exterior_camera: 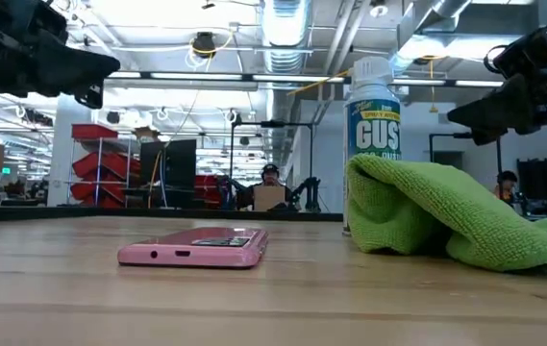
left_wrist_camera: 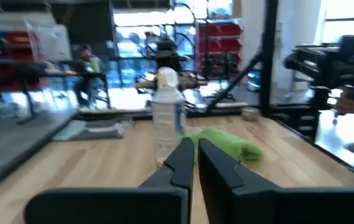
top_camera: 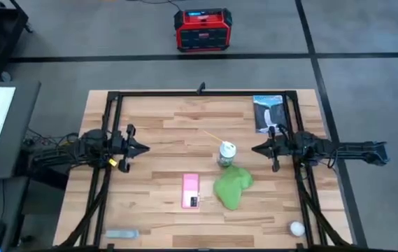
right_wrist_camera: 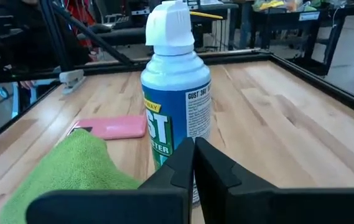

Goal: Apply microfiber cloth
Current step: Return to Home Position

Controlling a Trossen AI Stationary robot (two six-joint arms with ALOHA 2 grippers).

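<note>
Wooden table (top_camera: 157, 119), and I'm hovering clear at both sides.
Left gripper (top_camera: 143, 148) and right gripper (top_camera: 254, 148) clenched; green cloth (top_camera: 232, 185) crumpled right of the pink phone (top_camera: 190, 190), beside the can (top_camera: 226, 152).

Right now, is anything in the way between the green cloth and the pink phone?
No, nothing visible. Only bare table lies between the microfiber cloth and the pink phone. The spray can stands behind the cloth, off that path.
</note>
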